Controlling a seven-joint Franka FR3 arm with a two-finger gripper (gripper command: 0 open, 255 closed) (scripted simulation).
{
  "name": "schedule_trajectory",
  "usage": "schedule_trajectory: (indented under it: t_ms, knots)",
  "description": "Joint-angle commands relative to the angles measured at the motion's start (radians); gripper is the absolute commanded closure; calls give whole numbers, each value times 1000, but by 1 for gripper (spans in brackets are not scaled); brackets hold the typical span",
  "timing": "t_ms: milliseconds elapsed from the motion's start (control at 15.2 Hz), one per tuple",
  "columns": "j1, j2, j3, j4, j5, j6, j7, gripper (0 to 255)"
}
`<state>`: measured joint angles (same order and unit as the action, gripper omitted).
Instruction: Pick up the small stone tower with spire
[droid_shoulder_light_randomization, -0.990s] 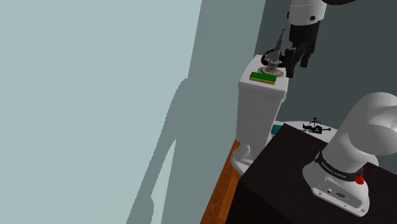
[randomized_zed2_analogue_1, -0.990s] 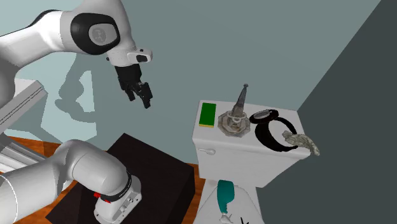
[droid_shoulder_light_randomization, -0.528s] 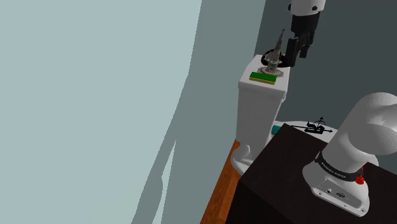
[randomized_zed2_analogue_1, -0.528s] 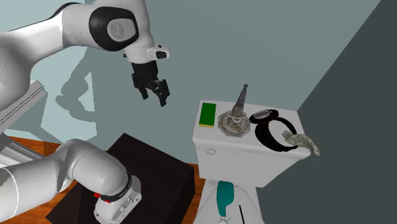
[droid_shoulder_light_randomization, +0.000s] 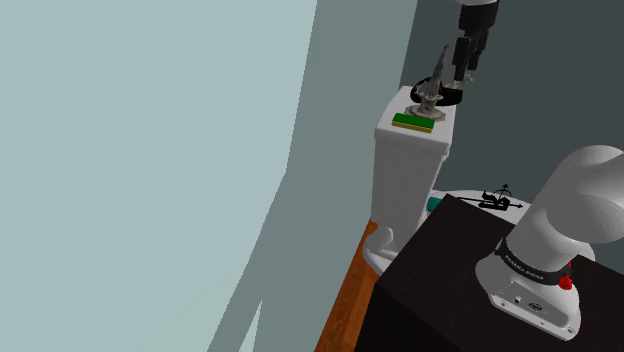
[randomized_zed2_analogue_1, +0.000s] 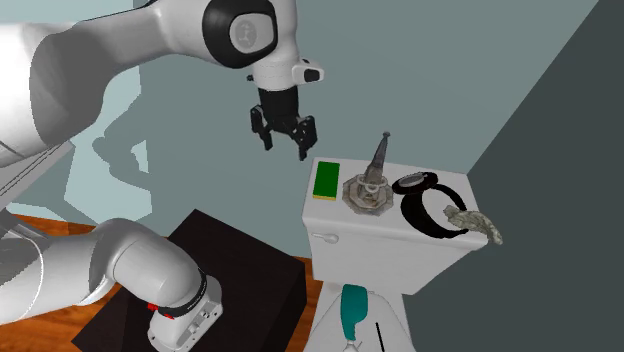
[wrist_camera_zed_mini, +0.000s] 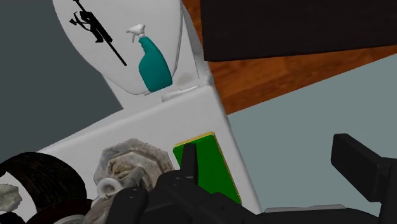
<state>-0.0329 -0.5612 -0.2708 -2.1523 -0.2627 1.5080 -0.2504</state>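
Observation:
The small grey stone tower with a thin spire (randomized_zed2_analogue_1: 372, 182) stands upright on the white toilet tank lid (randomized_zed2_analogue_1: 336, 214), between a green block (randomized_zed2_analogue_1: 326, 180) and a black ring (randomized_zed2_analogue_1: 424, 203). My black gripper (randomized_zed2_analogue_1: 283, 143) hangs open and empty in the air above the tank's green-block end, apart from the tower. In the shoulder view the gripper (droid_shoulder_light_randomization: 466, 68) is beside the tower (droid_shoulder_light_randomization: 429, 92), at about the spire's height. In the wrist view the tower's octagonal base (wrist_camera_zed_mini: 130, 167) lies just outside one finger, and the green block (wrist_camera_zed_mini: 212, 167) lies between the fingers (wrist_camera_zed_mini: 189, 160).
A mottled stone-like piece (randomized_zed2_analogue_1: 476, 225) sits on the black ring at the tank's far end. A teal spray bottle (randomized_zed2_analogue_1: 352, 310) and a small black object (wrist_camera_zed_mini: 95, 28) lie on the toilet lid below. The dark stand (droid_shoulder_light_randomization: 450, 280) and a wooden floor strip (droid_shoulder_light_randomization: 345, 300) are near.
The arm has swung toward the toilet tank, carrying the open gripper to the second exterior view's right and turning it to point down near the tower. Objects on the tank have not moved.

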Motion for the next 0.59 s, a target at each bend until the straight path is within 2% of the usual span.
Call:
schedule_trajectory:
  t_ms: [0,264,528]
  knots:
    - [5,61,-41,61,-1,13,-64,0]
    - [12,192,-127,203,16,24,-203,0]
    - [13,347,-213,371,68,21,-353,0]
